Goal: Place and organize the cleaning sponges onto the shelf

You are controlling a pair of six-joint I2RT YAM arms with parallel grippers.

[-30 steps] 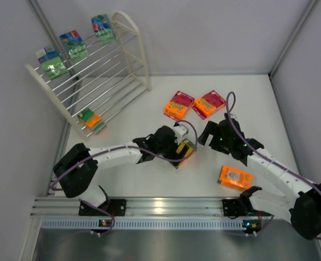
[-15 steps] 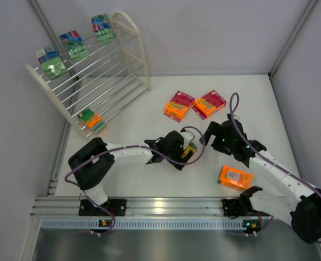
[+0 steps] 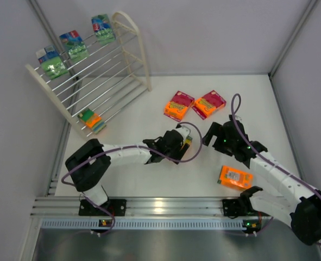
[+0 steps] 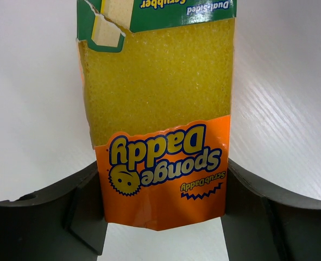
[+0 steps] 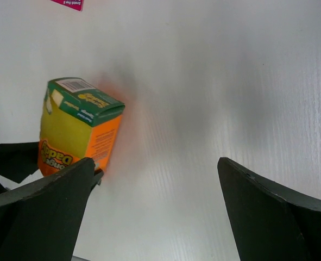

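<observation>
Table (image 3: 258, 109): white; both your arms reach over its middle.
Shelf (image 3: 95, 76): cream rod rack in the far left corner of the table, set at an angle to the edges.
Right gripper (image 5: 155, 163): jaws spread wide with nothing between them, over bare table just right of the middle.
Left gripper (image 4: 161, 168): at the table's middle, your fingers press both sides of the held pack.
Held pack (image 4: 160, 109): orange and green label, yellow sponge showing.
Green packs (image 3: 51, 62) (image 3: 75, 46) (image 3: 103, 28): three in a row on the shelf's top tier.
Magenta-label packs (image 3: 178, 105) (image 3: 209, 103): two flat side by side, between the middle and the far edge.
Orange pack (image 3: 235, 177): flat, toward the near right corner.
Bottom-tier pack (image 3: 91, 120): orange and green, on the shelf's lowest rods.
</observation>
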